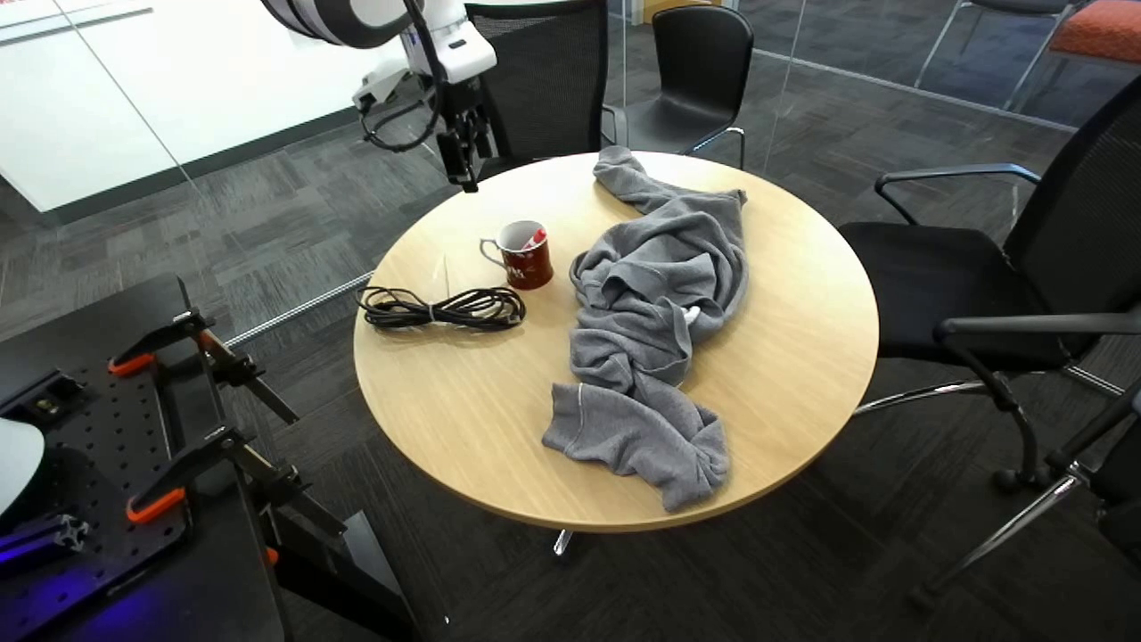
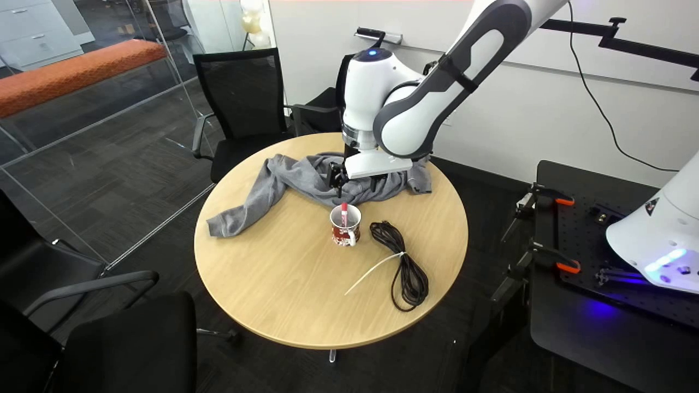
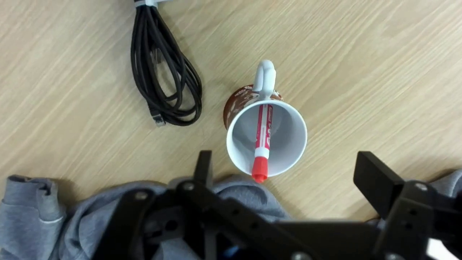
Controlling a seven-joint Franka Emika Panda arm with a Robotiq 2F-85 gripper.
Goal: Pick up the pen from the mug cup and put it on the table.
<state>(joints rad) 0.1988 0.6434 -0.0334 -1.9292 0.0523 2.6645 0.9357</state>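
Gripper: jaws set wide apart, nothing held | Pen: found tilted inside mug cup, red end seen past rim | mug cup: stood upright on table | coiled black cable, grey cloth noted nearby

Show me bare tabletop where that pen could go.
Roomiest is the table patch bordered by the mug, black cable, grey cloth and edge. Another strip lies between the cloth's opposite side and the edge. Crowded: the gaps between mug, cable and cloth, with the pincer hanging nearby.
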